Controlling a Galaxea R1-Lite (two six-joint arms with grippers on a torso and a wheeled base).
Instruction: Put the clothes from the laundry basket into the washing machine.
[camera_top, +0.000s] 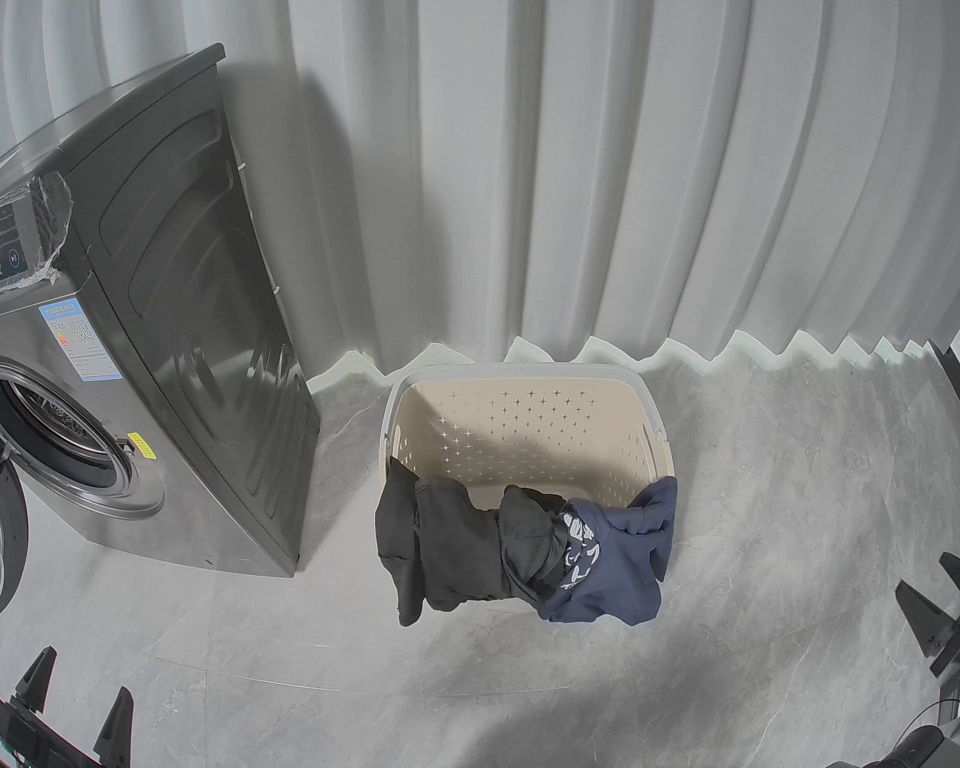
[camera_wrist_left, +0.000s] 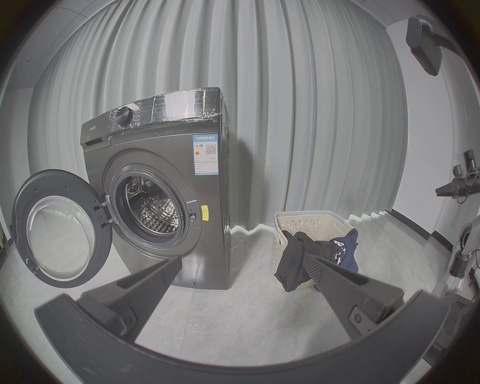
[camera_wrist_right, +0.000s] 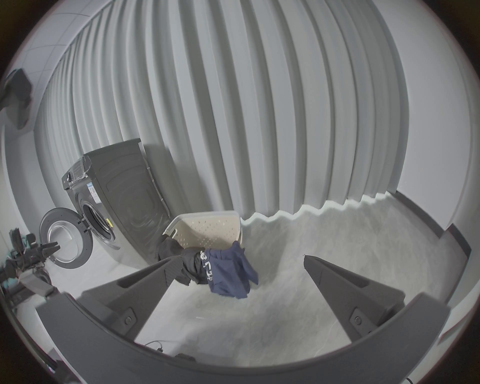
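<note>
A cream laundry basket (camera_top: 527, 385) stands on the floor before the curtain. A black garment (camera_top: 450, 545) and a navy garment (camera_top: 612, 560) hang over its near rim. The grey washing machine (camera_top: 170, 330) stands at the left, its round door (camera_wrist_left: 62, 227) swung open and the drum (camera_wrist_left: 152, 207) bare. My left gripper (camera_top: 78, 695) is open low at the left, well short of the basket (camera_wrist_left: 310, 222). My right gripper (camera_top: 935, 600) is open at the right edge, apart from the clothes (camera_wrist_right: 227, 270).
A pleated white curtain (camera_top: 600, 170) closes off the back. Grey marble-look floor (camera_top: 760, 600) lies open around the basket and between it and the machine.
</note>
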